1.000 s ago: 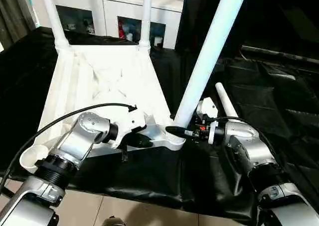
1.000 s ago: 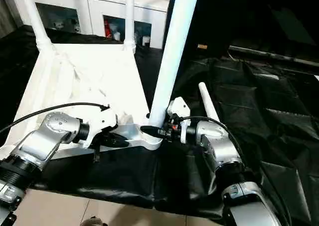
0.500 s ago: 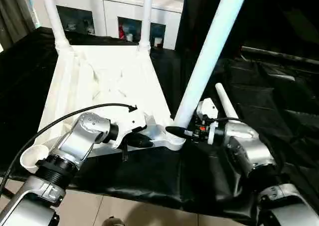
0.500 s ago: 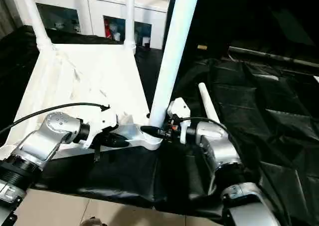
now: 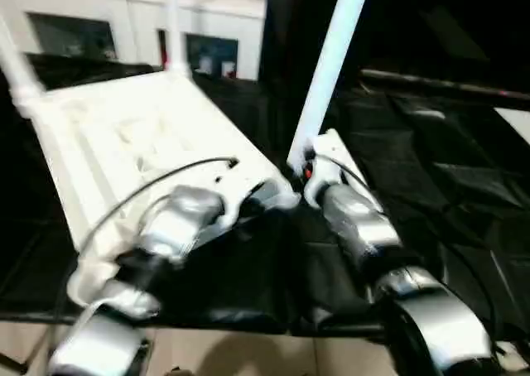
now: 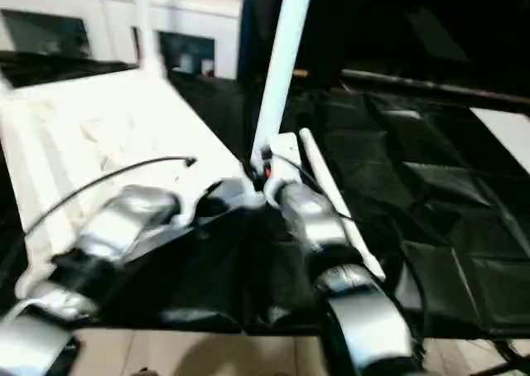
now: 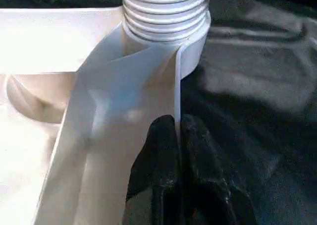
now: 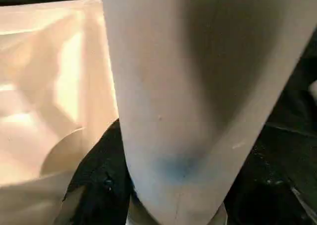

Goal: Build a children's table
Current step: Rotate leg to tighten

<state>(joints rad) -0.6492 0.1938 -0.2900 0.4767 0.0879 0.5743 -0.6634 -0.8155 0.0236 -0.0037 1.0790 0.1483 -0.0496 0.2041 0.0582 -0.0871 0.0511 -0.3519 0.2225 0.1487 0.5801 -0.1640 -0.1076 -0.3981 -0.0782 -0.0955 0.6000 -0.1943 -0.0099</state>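
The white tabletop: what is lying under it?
The tabletop lies upside down on a black cloth that spreads past its edges. What the cloth itself covers cannot be seen. The left pincer pinches the tabletop's thin rim.

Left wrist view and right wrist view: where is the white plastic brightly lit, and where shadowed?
Left wrist view: the tabletop glares bright on its flat face, while its rib at the left claw lies shaded. Right wrist view: the leg bears dark shadow down one side; the tabletop behind is well lit.
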